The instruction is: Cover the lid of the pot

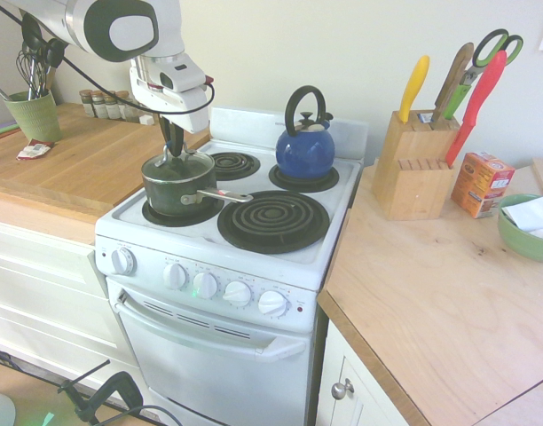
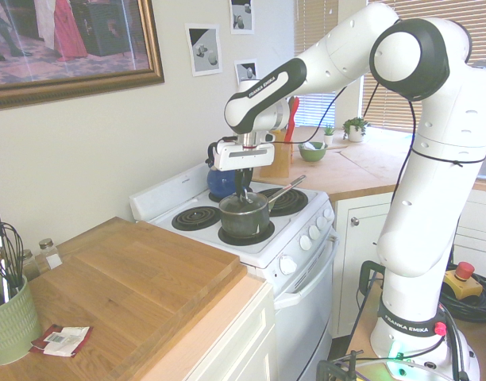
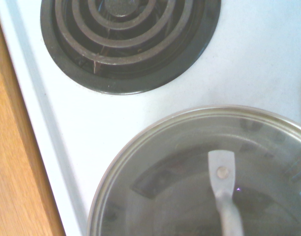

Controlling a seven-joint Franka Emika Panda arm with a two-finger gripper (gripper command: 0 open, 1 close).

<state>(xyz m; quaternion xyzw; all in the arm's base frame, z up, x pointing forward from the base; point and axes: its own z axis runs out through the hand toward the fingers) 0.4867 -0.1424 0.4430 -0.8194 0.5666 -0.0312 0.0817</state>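
A white Franka arm [image 2: 330,59] is reaching over a white stove with black coil burners [image 1: 129,222], its two-finger gripper [image 1: 171,153] pointing down at the pot. The jaws are clenching on the curved metal handle [image 3: 223,172] of the round glass lid with a silvery rim [image 1: 196,165]. That lid is lying across the top of the small dark green-black saucepan [image 1: 176,197], covering it. The saucepan is sitting on the front burner nearest the brown wooden countertop [image 2: 140,278], its long silver metal handle [image 1: 225,195] extending over the neighbouring large coil. A round blue kettle with a black loop handle [image 1: 305,155] is standing on a rear burner. On the pale wooden counter [image 1: 431,284], a light wooden knife block [image 1: 413,177] is holding colourful-handled knives and green-and-black scissors [image 1: 484,67], with orange boxes [image 1: 483,184] and a green bowl [image 1: 527,240] standing nearby. On the brown countertop, a ribbed green pot of utensils [image 1: 35,118] is standing near small spice jars [image 1: 107,108], with a red-and-white packet [image 2: 66,341] lying just beside the utensils' pot.
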